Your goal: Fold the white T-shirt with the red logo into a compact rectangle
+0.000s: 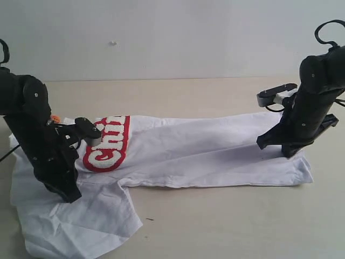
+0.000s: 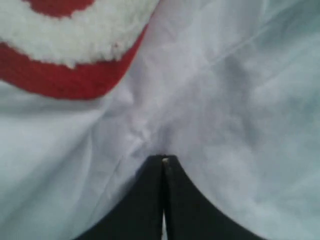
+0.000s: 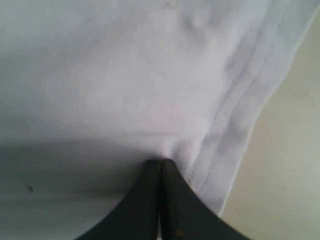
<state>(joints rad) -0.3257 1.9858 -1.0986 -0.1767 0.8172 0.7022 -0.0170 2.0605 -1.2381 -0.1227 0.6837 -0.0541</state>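
Observation:
The white T-shirt [image 1: 205, 156] lies across the table as a long band, with a sleeve part spread at the front left. Its red logo [image 1: 108, 145] shows near the left end, partly folded under. My left gripper [image 1: 67, 197] points down onto the cloth just beside the logo [image 2: 65, 50]. Its jaws [image 2: 163, 159] are shut, and the fabric puckers toward the tips. My right gripper [image 1: 285, 154] stands on the shirt's right end, by the stitched hem [image 3: 235, 115]. There too the jaws [image 3: 160, 162] are shut, with a small fold of cloth at the tips.
A small orange neck tag [image 1: 54, 118] peeks out behind the left arm. The beige table [image 1: 215, 216] runs in front of and behind the shirt, and bare table [image 3: 290, 175] lies just past the hem. A pale wall rises at the back.

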